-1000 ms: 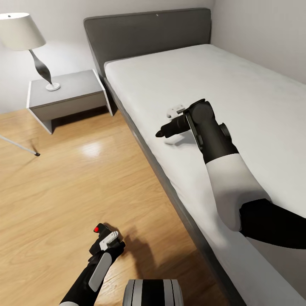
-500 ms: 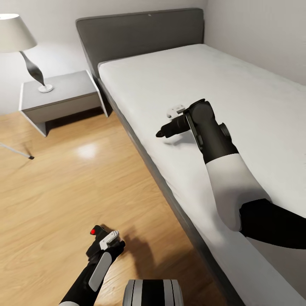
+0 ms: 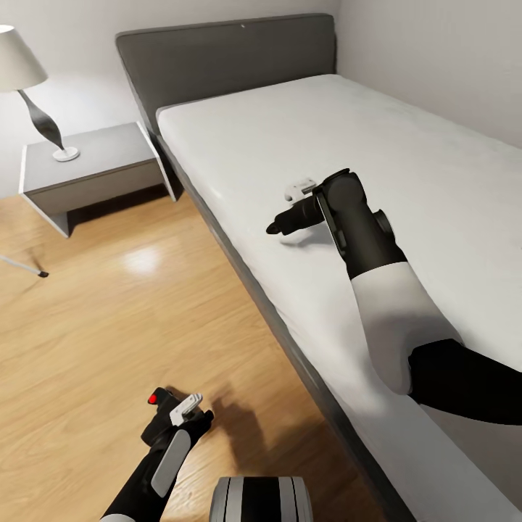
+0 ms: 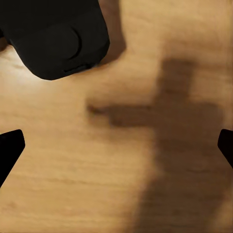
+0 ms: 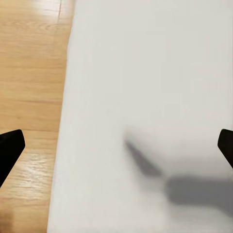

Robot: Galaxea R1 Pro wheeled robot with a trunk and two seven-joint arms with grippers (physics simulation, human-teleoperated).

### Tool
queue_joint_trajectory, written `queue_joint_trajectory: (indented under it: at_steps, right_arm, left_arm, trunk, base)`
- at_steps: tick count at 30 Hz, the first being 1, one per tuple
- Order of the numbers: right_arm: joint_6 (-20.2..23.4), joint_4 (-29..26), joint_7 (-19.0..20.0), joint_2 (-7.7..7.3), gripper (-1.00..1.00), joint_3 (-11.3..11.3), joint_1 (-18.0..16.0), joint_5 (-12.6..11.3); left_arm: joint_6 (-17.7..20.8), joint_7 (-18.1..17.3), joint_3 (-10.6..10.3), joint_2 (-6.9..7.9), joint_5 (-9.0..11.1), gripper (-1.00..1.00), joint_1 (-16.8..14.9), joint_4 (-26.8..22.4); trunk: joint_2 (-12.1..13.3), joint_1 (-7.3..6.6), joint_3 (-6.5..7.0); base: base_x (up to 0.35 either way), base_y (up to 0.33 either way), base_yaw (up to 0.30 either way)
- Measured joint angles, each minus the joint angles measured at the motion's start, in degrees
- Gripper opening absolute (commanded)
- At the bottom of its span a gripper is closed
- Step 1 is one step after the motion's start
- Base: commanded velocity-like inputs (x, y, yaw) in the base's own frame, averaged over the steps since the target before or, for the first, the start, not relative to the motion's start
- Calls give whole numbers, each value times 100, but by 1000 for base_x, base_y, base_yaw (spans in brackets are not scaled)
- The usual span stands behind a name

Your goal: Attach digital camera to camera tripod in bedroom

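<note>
The digital camera point(image 3: 155, 415), black with a red button on top, lies on the wood floor just left of my left gripper point(image 3: 179, 420). In the left wrist view the digital camera point(image 4: 56, 38) sits off to one side of the left gripper point(image 4: 116, 145), whose fingertips stand wide apart with only floor between them. My right gripper point(image 3: 279, 224) hovers over the white mattress point(image 3: 406, 167), and in its wrist view the right gripper point(image 5: 116, 145) is open and empty. Of the camera tripod, one silver leg with a black foot point(image 3: 29, 270) shows at the left edge.
This is the bedroom: a grey bed frame point(image 3: 217, 54) runs along the right, and its side rail point(image 3: 290, 341) borders the floor. A grey nightstand point(image 3: 94, 163) with a white lamp point(image 3: 29, 94) stands at the back left. My base point(image 3: 261, 499) shows at the bottom.
The whole picture has shifted left, so the head view has turned right. Both arms keep their pose; the digital camera has drifted left and down relative to the left gripper.
</note>
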Motion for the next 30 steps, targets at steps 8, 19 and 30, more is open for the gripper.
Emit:
queue_joint_trajectory:
  at_steps: [8,19,30]
  right_arm:
    - [1,-1,0,-1,100,56,0,9]
    - [0,-1,-1,0,100,235,0,8]
    - [0,0,-1,0,100,260,0,-1]
  left_arm:
    - [0,4,0,2,-2,100,-1,0]
    - [0,9,6,3,-2,100,0,6]
    - [-192,37,115,13,3,100,0,32]
  trunk:
    - [0,0,0]
    - [0,0,0]
    - [0,0,0]
  base:
    - [0,0,-164]
    - [0,0,-39]
    - [0,0,-3]
